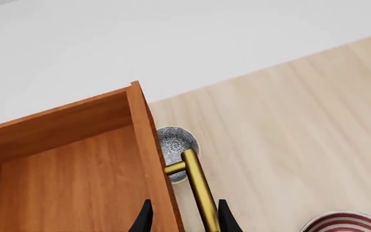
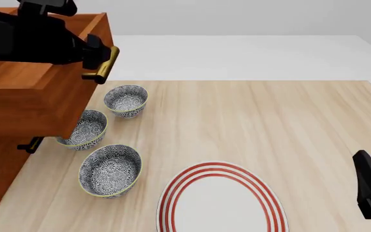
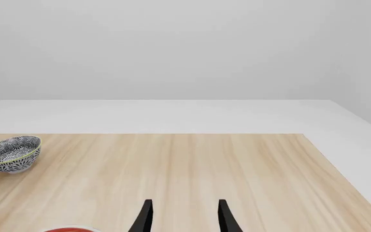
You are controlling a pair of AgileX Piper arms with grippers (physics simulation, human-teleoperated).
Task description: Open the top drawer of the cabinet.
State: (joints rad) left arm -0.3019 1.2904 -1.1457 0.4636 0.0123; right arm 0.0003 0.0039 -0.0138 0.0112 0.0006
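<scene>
Reddish-brown wood grain on the cabinet point(image 2: 5, 159) and its top drawer point(image 2: 37, 92). Shiny brass-gold on the bar handle point(image 2: 103, 64). Matte black on the left gripper point(image 1: 184, 220) and the right gripper point(image 3: 184, 217). Dark-blue-and-white floral patterning over three bowls point(image 2: 110, 170), each edged with a thin yellow-green rim. White on the plate point(image 2: 219, 198), ringed by concentric red stripes. Pale beige wood grain across the table point(image 2: 269, 125). Plain white-grey behind.

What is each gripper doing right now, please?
Left gripper: fingers straddle the top drawer's brass handle; a firm clamp cannot be told.
Right gripper: open, holding nothing.
</scene>
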